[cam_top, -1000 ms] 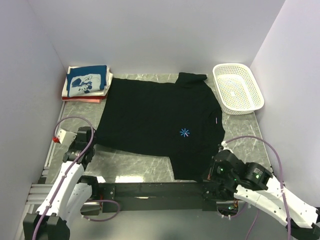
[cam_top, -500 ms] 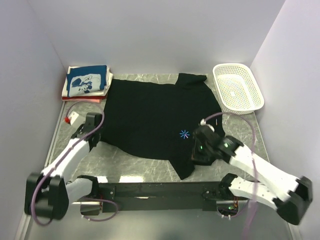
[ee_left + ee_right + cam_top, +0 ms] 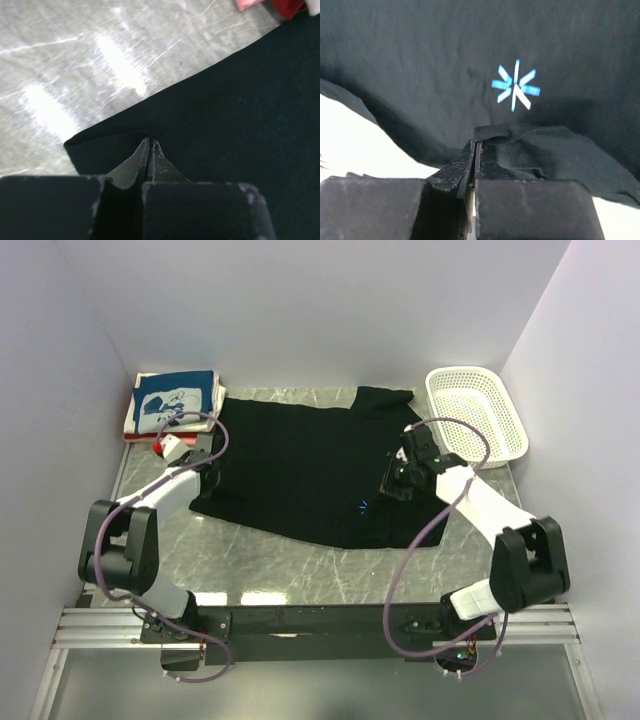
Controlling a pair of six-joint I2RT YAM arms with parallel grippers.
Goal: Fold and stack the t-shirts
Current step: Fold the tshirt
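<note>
The black t-shirt [image 3: 300, 470] lies across the marble table, its near part lifted and drawn back. My left gripper [image 3: 207, 458] is shut on its left edge, whose corner folds under at the jaws [image 3: 149, 146]. My right gripper [image 3: 397, 478] is shut on a bunched fold of the same shirt [image 3: 476, 146], held above the cloth just short of a blue star print [image 3: 515, 87]. The folded stack sits at the back left: a blue shirt with white print [image 3: 175, 400] on top, white below it, red [image 3: 165, 439] at the bottom.
A white perforated basket [image 3: 478, 415] stands at the back right, close to my right arm. White walls close in the left, back and right. Bare marble table [image 3: 300, 575] shows between the shirt and the black rail [image 3: 300, 620] at the near edge.
Both arms have swung from the near edge towards the back, carrying the shirt's near hem with them. The shirt's near part is now held up, being folded over its middle.
</note>
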